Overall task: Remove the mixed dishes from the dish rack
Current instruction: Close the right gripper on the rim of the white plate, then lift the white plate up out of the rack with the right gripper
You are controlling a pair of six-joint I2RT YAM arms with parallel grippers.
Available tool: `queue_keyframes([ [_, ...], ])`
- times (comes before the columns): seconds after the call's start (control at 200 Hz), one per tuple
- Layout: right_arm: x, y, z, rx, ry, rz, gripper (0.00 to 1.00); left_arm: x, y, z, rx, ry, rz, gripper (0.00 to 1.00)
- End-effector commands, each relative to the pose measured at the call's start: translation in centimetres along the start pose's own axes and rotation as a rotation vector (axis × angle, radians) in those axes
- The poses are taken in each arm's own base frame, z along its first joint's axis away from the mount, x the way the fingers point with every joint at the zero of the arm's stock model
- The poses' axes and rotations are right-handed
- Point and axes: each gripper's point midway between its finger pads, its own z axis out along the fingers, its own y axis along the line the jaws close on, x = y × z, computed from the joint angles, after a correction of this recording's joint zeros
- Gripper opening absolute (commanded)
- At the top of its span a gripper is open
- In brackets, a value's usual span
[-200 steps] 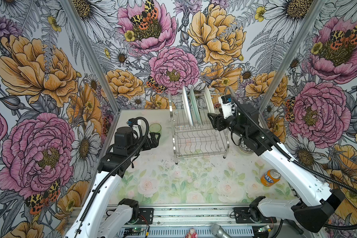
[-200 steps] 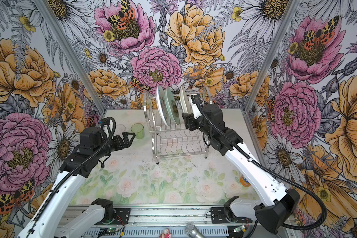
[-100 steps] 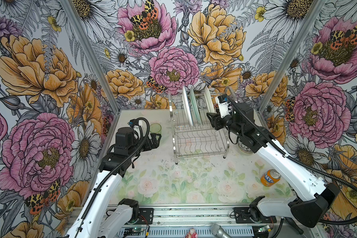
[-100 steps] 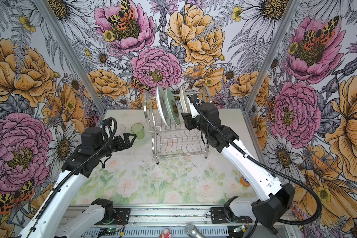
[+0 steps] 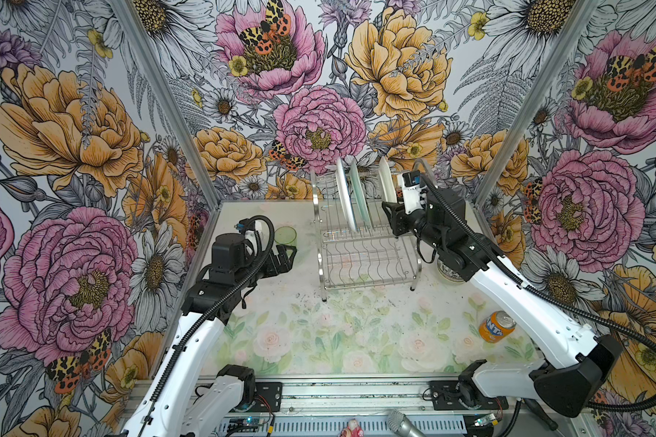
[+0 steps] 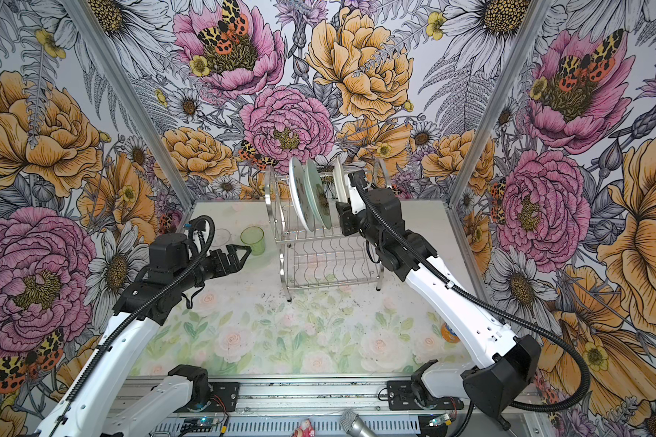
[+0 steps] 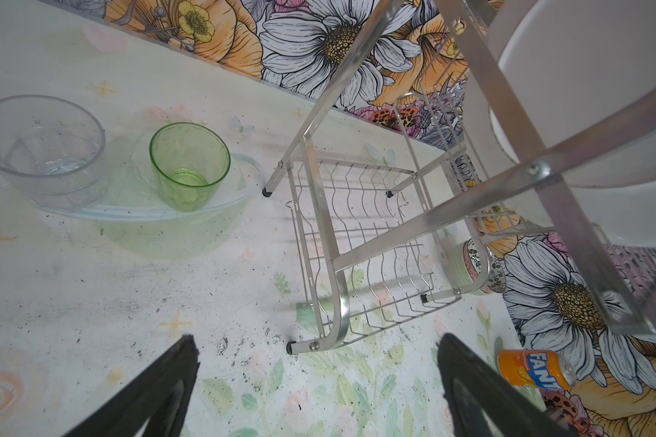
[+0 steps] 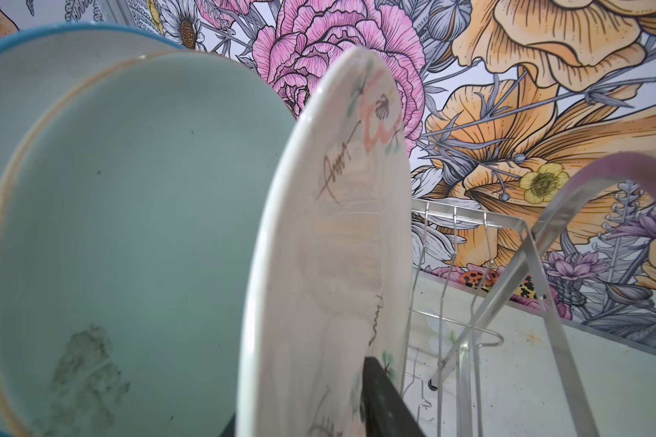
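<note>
The chrome dish rack [image 5: 368, 261] [image 6: 330, 261] stands at the back of the table. Three plates stand upright in its upper shelf: a white one [image 5: 343, 193], a pale aqua one [image 5: 358, 196] [image 8: 129, 227] and a cream one with a dark drawing [image 5: 388, 185] [image 8: 330, 265]. My right gripper [image 5: 389, 212] [image 8: 300, 397] straddles the cream plate's lower edge, one finger [image 8: 379, 401] against its face and the other mostly hidden behind it. The plate still sits in its slot. My left gripper [image 5: 290, 251] [image 7: 317, 340] hangs open and empty left of the rack, above the table.
A green tumbler [image 5: 285, 236] [image 7: 189, 166] and a clear tumbler [image 7: 42, 147] stand on a clear flat dish [image 7: 205, 212] left of the rack. Stacked small bowls [image 5: 447, 270] [image 7: 474, 265] sit right of the rack, under my right arm. An orange drink can [image 5: 496, 326] lies front right.
My right gripper has moved in toward the rack and narrowed its jaws around the cream plate. My left arm has stayed put, gripper open.
</note>
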Motion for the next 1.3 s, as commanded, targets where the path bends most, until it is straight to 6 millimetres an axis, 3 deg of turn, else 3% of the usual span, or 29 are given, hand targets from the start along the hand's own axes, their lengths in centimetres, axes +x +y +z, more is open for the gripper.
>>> queue_keyframes([
  [0.0,-0.2,-0.7,0.3,0.032,-0.023,0.019,0.36,-0.5,-0.4,0.0,0.030,-0.014,0.020,0.99],
  [0.325,-0.7,0.3,0.0,-0.027,-0.063,0.003,0.33,-0.4,-0.4,0.1,0.029,-0.011,0.014,0.99],
  [0.56,-0.6,0.0,0.0,-0.008,-0.070,0.011,0.31,-0.2,-0.1,0.1,0.023,-0.013,0.010,0.99],
  [0.741,-0.8,-0.3,-0.2,0.006,-0.084,0.017,0.19,-0.2,0.0,0.1,0.022,-0.012,0.006,0.99],
  [1.016,-1.0,-0.4,-0.6,0.013,-0.108,0.015,0.18,0.0,0.2,0.1,0.019,-0.008,0.002,0.99],
  [1.146,-1.2,-0.7,-0.8,0.028,-0.122,0.017,0.01,0.1,0.2,0.2,0.020,-0.005,0.000,0.99],
  [1.296,-1.8,-0.9,-1.2,0.036,-0.155,0.019,0.00,0.1,0.3,0.2,0.019,-0.006,0.000,0.99],
])
